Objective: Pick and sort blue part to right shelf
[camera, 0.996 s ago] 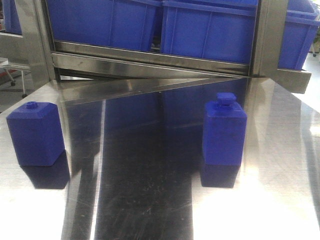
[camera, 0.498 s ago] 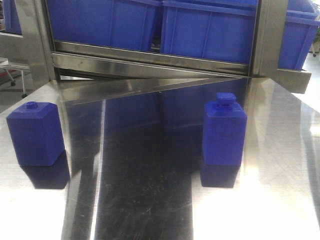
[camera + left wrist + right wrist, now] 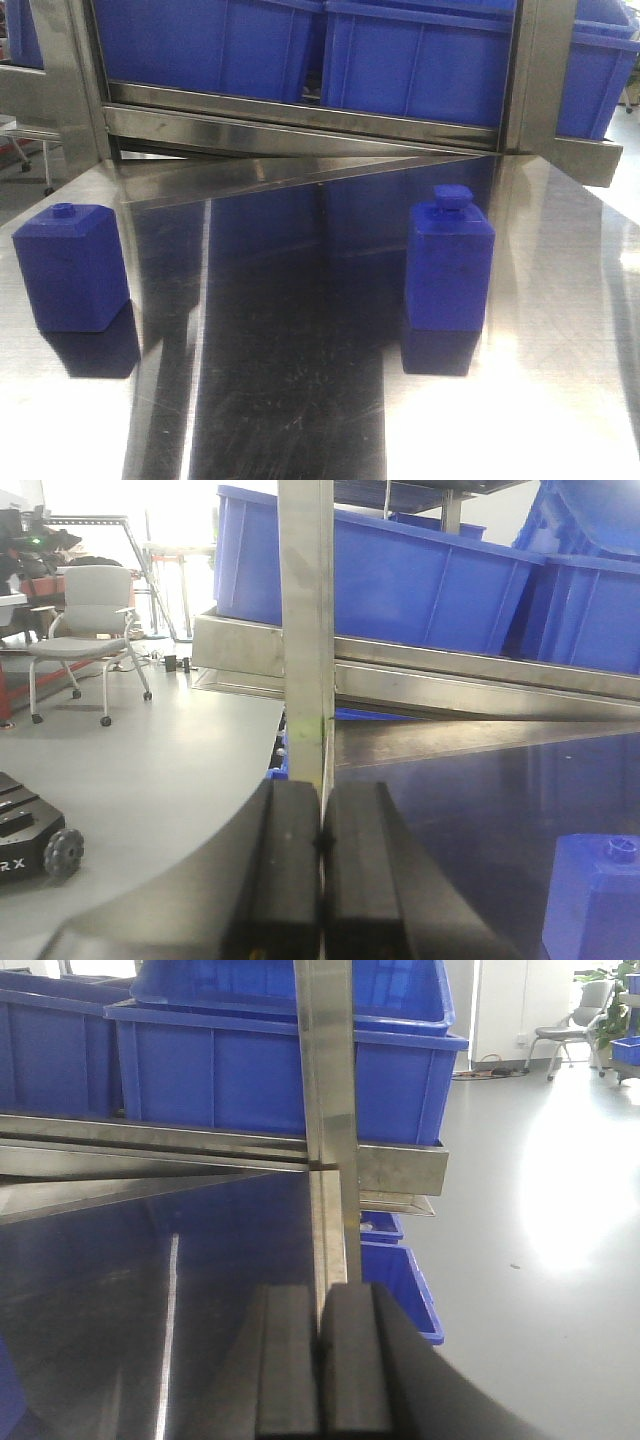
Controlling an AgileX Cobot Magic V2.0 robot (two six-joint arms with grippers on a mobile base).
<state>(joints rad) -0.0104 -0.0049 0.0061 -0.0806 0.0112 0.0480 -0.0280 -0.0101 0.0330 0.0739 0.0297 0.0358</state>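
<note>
**A:** What did the part look like?

**B:** The part [image 3: 449, 266] was solid blue plastic, tall and bottle-like. It had a square body with flat sides, shoulders sloping in towards a short neck, and a chunky cap on top. The whole thing was one colour, cap included.

**A:** Where was it?

**B:** It stood upright on the steel table [image 3: 300, 410], right of centre in the front view, with its dark reflection just below it. Nothing touched it. The block [image 3: 72, 268] sat well apart from it, near the table's left edge. That one was squatter, with only a small round knob on top.

**A:** And behind them?

**B:** Blue bins [image 3: 420, 60] sat side by side on the shelf rail [image 3: 300, 122], at the far end of the table.

**A:** What about the grippers?

**B:** The left gripper [image 3: 322, 805] had its two black pads pressed flat together with nothing between them. A shelf post [image 3: 305, 630] rose straight ahead of it, and the block showed at the lower right of its view. A chair [image 3: 85, 610] stood off on the floor to the left. The right gripper [image 3: 320, 1305] was the same, with its pads meeting and empty.
</note>
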